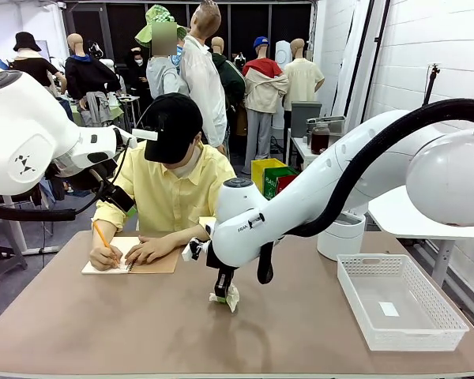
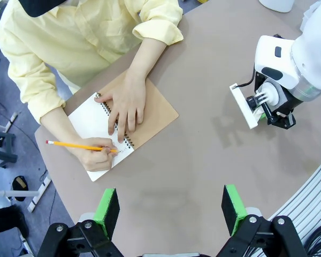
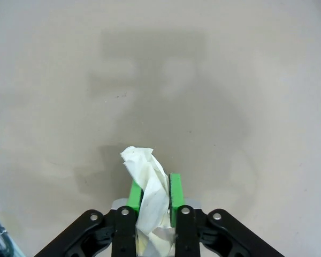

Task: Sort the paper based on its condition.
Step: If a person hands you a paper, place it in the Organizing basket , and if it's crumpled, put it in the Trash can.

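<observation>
Front view: a brown table (image 1: 103, 332) fills the foreground. At its far side a person (image 1: 174, 181) writes with a pencil (image 1: 103, 237) in a notebook (image 1: 134, 264). A white basket (image 1: 399, 304) sits at the table's right. The right gripper (image 1: 223, 290) points down at mid-table, with the crumpled paper (image 1: 231, 297) at its fingertips, low over the surface; contact with the table cannot be told.

Left wrist view: the left gripper (image 2: 171, 206) hangs above bare table, its fingers (image 2: 108, 209) spread wide.

Right wrist view: the green pads (image 3: 176, 191) pinch the paper, whose top protrudes beyond the fingertips.
</observation>
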Motion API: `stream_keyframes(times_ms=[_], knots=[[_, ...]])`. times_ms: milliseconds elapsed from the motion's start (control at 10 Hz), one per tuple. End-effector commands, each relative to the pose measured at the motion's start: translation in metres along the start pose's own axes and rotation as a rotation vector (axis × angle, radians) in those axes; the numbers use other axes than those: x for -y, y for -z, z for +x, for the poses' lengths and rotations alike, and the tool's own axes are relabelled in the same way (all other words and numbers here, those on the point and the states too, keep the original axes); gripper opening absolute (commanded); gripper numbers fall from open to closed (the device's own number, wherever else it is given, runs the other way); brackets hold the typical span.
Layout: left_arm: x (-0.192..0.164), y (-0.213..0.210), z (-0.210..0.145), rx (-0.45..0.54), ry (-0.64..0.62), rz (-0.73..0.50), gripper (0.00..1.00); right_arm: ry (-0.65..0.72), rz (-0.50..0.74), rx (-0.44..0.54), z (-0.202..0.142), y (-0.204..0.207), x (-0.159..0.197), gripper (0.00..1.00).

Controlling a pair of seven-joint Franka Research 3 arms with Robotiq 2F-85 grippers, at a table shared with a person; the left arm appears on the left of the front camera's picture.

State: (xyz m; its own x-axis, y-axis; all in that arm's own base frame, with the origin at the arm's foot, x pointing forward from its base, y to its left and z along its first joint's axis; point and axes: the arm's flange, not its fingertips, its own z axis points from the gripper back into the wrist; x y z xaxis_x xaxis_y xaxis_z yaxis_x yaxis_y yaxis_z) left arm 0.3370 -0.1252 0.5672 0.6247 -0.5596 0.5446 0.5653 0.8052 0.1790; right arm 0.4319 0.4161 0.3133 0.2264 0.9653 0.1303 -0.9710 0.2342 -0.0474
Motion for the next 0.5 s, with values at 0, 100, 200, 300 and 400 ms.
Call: stream_keyframes(times_ms=[0, 100, 200, 300, 400], knots=[[-0.001, 0.000, 0.000, 0.001, 0.000, 0.001, 1.00, 0.007, 0.021, -0.037, -0.006, -0.017, 0.001, 0.22], [-0.001, 0.000, 0.000, 0.001, 0.000, 0.001, 1.00, 0.008, 0.026, -0.041, -0.016, -0.033, 0.005, 0.22], [-0.001, 0.000, 0.000, 0.001, 0.000, 0.001, 1.00, 0.008, 0.025, -0.072, -0.028, -0.049, 0.012, 0.22], [-0.001, 0.000, 0.000, 0.001, 0.000, 0.001, 1.00, 0.013, 0.022, -0.101, -0.044, -0.069, 0.021, 0.22], [-0.001, 0.000, 0.000, 0.001, 0.000, 0.001, 1.00, 0.011, 0.013, -0.122, -0.058, -0.087, 0.030, 0.22]])
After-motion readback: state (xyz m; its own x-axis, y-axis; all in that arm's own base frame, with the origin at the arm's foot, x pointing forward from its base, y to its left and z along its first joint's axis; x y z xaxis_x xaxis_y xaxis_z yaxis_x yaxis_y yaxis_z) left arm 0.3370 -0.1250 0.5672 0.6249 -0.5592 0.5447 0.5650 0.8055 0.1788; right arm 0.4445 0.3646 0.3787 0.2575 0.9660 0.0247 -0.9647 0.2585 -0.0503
